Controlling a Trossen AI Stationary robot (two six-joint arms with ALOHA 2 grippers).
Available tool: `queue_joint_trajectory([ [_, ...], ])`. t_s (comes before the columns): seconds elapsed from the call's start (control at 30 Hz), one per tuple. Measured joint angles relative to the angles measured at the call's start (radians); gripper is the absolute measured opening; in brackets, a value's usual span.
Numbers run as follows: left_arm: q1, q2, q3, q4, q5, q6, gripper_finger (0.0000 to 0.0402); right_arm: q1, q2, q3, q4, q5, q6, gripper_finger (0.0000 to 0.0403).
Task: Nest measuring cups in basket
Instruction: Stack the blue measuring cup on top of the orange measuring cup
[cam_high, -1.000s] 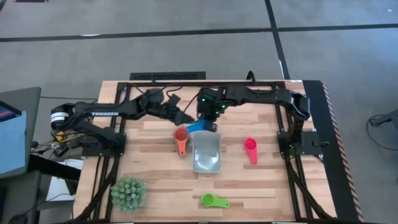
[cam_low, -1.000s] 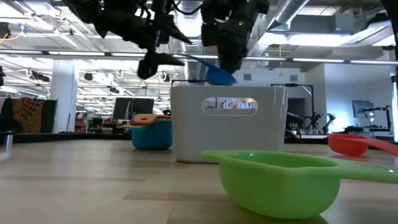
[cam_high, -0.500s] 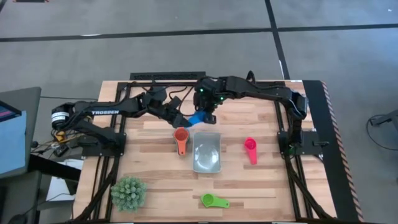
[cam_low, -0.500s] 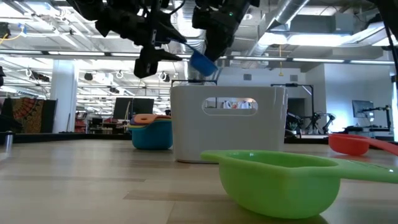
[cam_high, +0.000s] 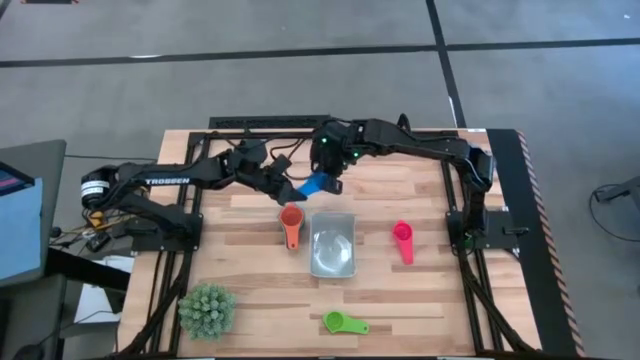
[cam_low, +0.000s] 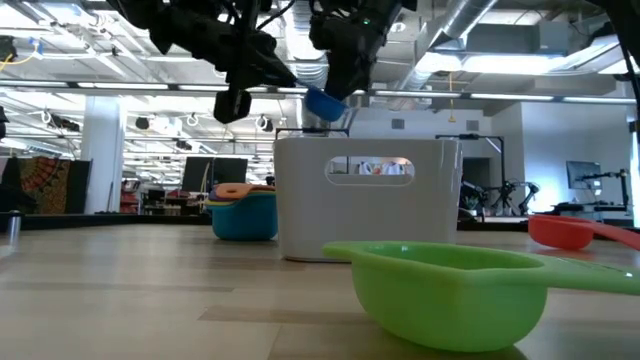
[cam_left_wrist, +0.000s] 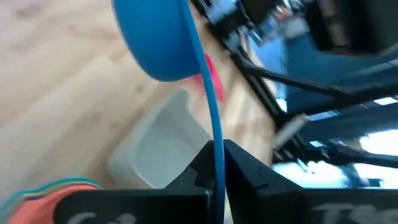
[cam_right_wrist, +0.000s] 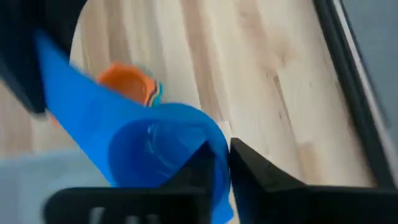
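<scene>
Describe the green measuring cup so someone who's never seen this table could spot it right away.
Start at the pale grey basket mid-table. Go toward the near table edge: the green measuring cup lies there alone, right of the spiky plant ball. It's the only green scoop.

- The left arm reaches from the table's left edge toward the far middle, raised well above the wood.
- Left gripper (cam_left_wrist: 214, 177): fingers pressed together on the handle of the blue cup (cam_high: 318, 185).
- The right arm stretches in from the right (elbow high).
- Right gripper (cam_right_wrist: 221, 165) meets the left one, its fingers astride the cup's rim, barely parted.
</scene>
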Motion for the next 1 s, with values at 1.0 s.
queue_joint_trajectory([
  [1.0, -0.074, -0.343, -0.002, -0.058, -0.675, 0.345, 0.0, -0.096, -0.047, -0.001, 0.48, -0.056, 0.748, 0.0154],
])
